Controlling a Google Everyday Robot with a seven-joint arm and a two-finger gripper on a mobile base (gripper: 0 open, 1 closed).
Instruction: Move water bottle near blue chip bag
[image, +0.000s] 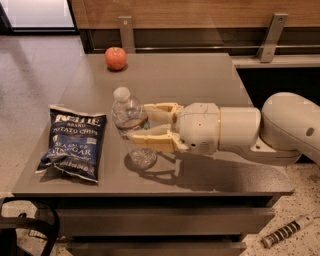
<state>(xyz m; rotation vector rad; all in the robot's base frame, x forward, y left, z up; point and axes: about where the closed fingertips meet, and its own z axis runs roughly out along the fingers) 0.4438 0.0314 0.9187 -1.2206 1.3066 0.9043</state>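
Centrally, on a grey counter (200, 75), a clear ribbed water bottle (129, 111) with a white cap stands slightly tilted, its cap leaning toward the far left. The robot's gripper (136, 123) reaches in from the right on a thick white arm (280, 130). Its two tan fingers (155, 141) are opening around the bottle's middle, one on the far side and one on the near side, parted wider than the bottle. Whether the bottle's base touches the counter or hangs just above it is hard to tell. To the left, a dark blue chip bag (72, 142) lies flat near the counter's front left corner, a strip of bare counter separating it from the bottle. A red apple (115, 58) sits well apart, at the far edge. The bottle already looks near the bag, so the step in hand appears to be letting it go. Doing that well likely means parting the fingers evenly so neither one nudges the light bottle over onto the bag.
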